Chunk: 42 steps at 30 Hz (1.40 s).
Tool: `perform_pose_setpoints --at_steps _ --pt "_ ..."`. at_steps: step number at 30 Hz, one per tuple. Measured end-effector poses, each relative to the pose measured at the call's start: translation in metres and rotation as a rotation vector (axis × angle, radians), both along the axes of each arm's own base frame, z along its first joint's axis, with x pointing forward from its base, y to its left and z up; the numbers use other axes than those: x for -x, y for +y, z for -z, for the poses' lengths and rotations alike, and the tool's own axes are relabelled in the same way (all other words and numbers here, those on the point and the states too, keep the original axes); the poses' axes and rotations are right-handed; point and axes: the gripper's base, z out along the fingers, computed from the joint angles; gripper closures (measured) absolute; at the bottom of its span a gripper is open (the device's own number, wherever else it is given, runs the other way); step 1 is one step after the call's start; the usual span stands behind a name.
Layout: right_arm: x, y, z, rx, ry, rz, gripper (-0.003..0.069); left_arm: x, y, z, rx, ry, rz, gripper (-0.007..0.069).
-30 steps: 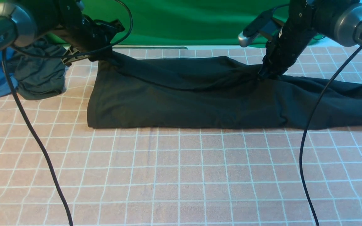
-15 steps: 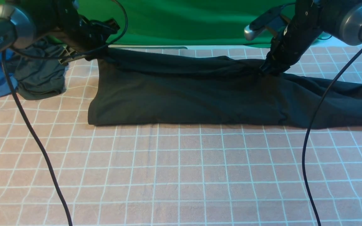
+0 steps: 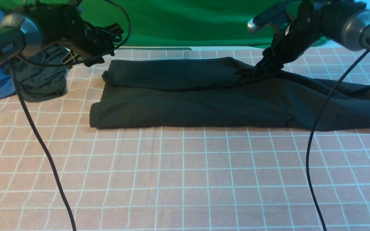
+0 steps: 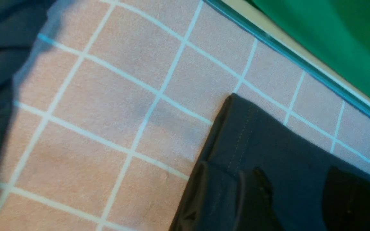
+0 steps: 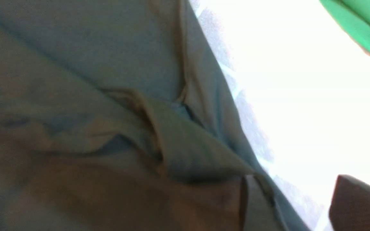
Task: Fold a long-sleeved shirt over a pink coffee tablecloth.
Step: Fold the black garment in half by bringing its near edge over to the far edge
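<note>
Where shirt lies: long-sleeved shirt [image 3: 204,96] near left gripper [image 4: 295,179], touching right gripper [image 3: 266,65]
Jaws: both parted, empty
Look: black matte fabric, long folded band

You have a plain green backdrop cloth [image 3: 185,22] hanging across the back, and far to your left a crumpled dark grey-green garment [image 3: 40,80] bunched against a blue cloth [image 3: 5,85].

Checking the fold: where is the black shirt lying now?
In the front view the long-sleeved shirt lies folded across the far half of the pink tablecloth, centre to right, right of a bunched dark garment, with the right gripper at its far edge.
</note>
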Motion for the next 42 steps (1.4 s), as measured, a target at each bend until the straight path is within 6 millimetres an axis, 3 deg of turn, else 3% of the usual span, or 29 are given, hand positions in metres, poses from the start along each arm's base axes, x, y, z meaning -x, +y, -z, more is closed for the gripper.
perform_pose_setpoints --at_steps 3,4,5,8,9,11,13,18,22,26,35,42 --pt "0.010 -0.001 -0.020 -0.023 0.042 0.014 0.0393 0.007 0.003 -0.012 -0.007 0.026 -0.003 0.0244" --pt "0.018 0.001 -0.035 -0.062 0.062 0.013 0.0459 0.013 0.003 -0.022 -0.004 0.049 0.000 0.0248" --pt "0.023 0.004 -0.044 -0.097 0.073 -0.004 0.0531 0.018 0.002 -0.029 0.006 0.078 0.015 0.0270" --pt "0.031 0.014 -0.056 -0.198 0.101 -0.076 0.0608 0.028 -0.007 -0.041 0.022 0.115 0.098 0.0363" --pt "0.033 0.022 -0.055 -0.262 0.124 -0.112 0.0617 0.031 -0.017 -0.042 0.023 0.137 0.176 0.0461" --pt "0.033 0.030 -0.046 -0.303 0.158 -0.133 0.0620 0.035 -0.032 -0.039 0.025 0.172 0.247 0.0561" --pt "0.030 0.036 -0.029 -0.309 0.197 -0.142 0.0620 0.036 -0.044 -0.030 0.039 0.210 0.286 0.0598" --pt "0.023 0.048 0.020 -0.293 0.297 -0.150 0.0620 0.036 -0.072 0.000 0.061 0.293 0.380 0.0611" --pt "0.019 0.055 0.041 -0.291 0.306 -0.146 0.0620 0.031 -0.087 0.024 0.084 0.309 0.401 0.0611" --pt "0.014 0.060 0.048 -0.296 0.255 -0.136 0.0620 0.025 -0.089 0.034 0.096 0.276 0.380 0.0611" --pt "0.004 0.071 0.063 -0.307 0.156 -0.122 0.0620 0.021 -0.089 0.035 0.095 0.238 0.364 0.0611" --pt "-0.024 0.063 0.054 -0.338 -0.174 -0.033 0.0620 0.021 -0.091 0.034 0.133 0.233 0.354 0.0611"
